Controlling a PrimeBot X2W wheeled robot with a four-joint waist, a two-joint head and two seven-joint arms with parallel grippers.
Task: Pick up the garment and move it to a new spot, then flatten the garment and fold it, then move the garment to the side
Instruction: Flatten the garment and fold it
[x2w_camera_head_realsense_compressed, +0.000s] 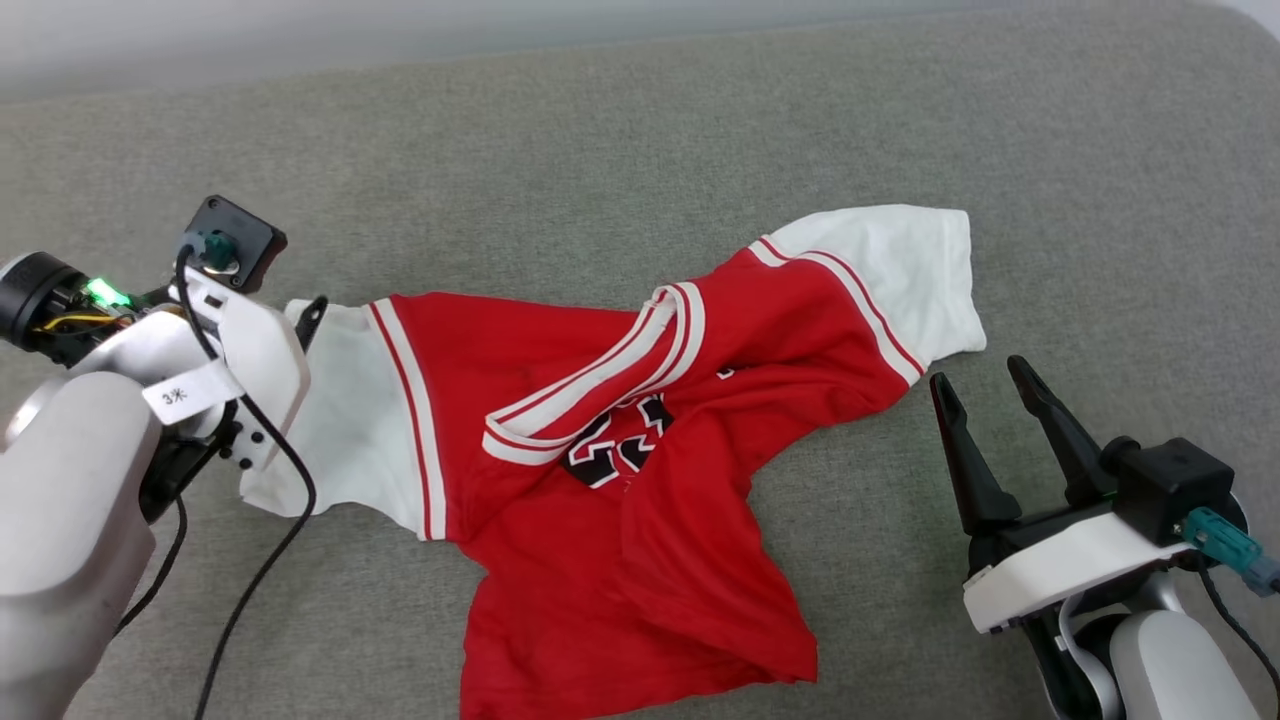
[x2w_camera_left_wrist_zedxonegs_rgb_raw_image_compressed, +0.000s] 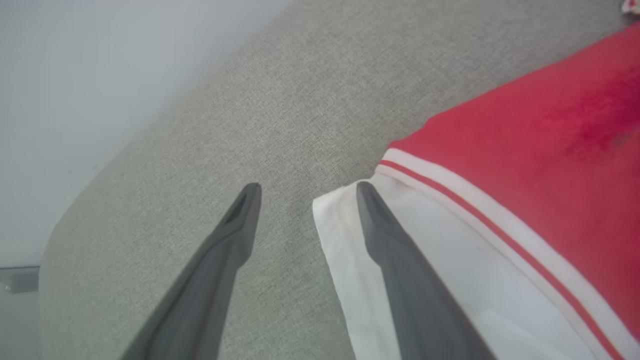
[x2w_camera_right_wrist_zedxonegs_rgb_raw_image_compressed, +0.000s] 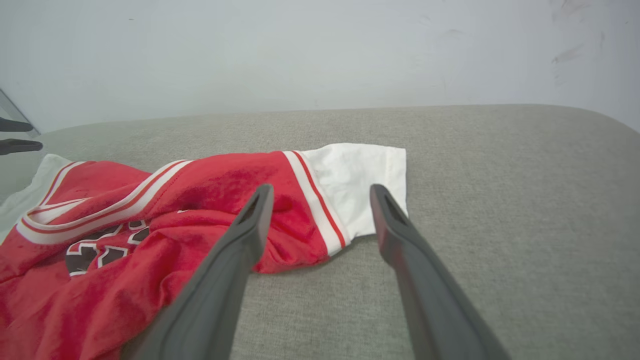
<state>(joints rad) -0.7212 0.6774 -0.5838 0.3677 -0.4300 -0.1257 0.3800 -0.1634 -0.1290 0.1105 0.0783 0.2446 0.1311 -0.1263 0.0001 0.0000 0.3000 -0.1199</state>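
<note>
On my head view the garment (x2w_camera_head_realsense_compressed: 560, 350) lies crumpled in the middle of the frame on the grey padded surface (x2w_camera_head_realsense_compressed: 640, 140), stretched from the left side to the upper right. One white sleeve (x2w_camera_head_realsense_compressed: 345, 420) lies at the left and the other white sleeve (x2w_camera_head_realsense_compressed: 900, 270) at the upper right. The red body runs down to the bottom edge with several folds in it. The striped collar (x2w_camera_head_realsense_compressed: 600, 385) lies diagonally across the centre and covers a part of the black-and-white chest print (x2w_camera_head_realsense_compressed: 620, 450). The left gripper (x2w_camera_left_wrist_zedxonegs_rgb_raw_image_compressed: 307, 186) is at the left of the head view, at the outer edge of the sleeve there, and its wrist hides most of the fingers. In the left wrist view I see its jaws apart: one finger is over the corner of the white sleeve, the other over the bare grey surface. I cannot tell if the finger touches the cloth. The right gripper (x2w_camera_head_realsense_compressed: 980, 372) is at the lower right of the head view, just beside the upper-right sleeve but apart from it, with jaws wide apart and empty. In the right wrist view that sleeve shows beyond the fingers, and a pale wall (x2w_camera_right_wrist_zedxonegs_rgb_raw_image_compressed: 320, 50) rises behind the surface.
</note>
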